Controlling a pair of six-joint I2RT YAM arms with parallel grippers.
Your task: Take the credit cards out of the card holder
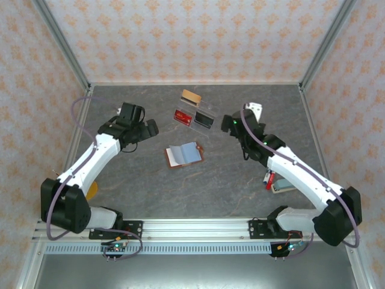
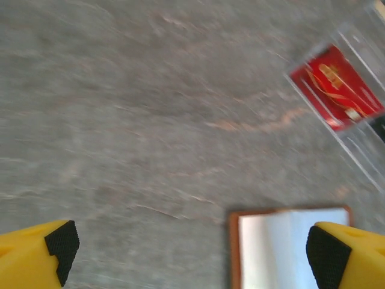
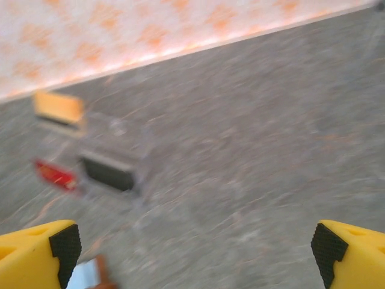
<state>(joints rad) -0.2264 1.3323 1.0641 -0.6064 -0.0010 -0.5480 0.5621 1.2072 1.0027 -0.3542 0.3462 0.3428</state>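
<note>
The card holder (image 1: 184, 155) lies open in the middle of the table, brown-edged with pale blue-grey panels up. Behind it lie the credit cards: a red one (image 1: 182, 116) and a black one (image 1: 204, 119) on clear sleeves, and a tan-orange one (image 1: 191, 97) farther back. My left gripper (image 1: 147, 127) hovers left of the cards, open and holding nothing. Its wrist view shows the card holder (image 2: 283, 247) by the right finger and the red card (image 2: 337, 87). My right gripper (image 1: 231, 123) is open and holds nothing, right of the black card (image 3: 108, 173).
Patterned walls close in the table at the back and sides. Small red-and-white items (image 1: 270, 179) and a grey block (image 1: 283, 188) lie beside the right arm. An orange object (image 1: 91, 191) peeks out under the left arm. Bare grey tabletop surrounds the card holder.
</note>
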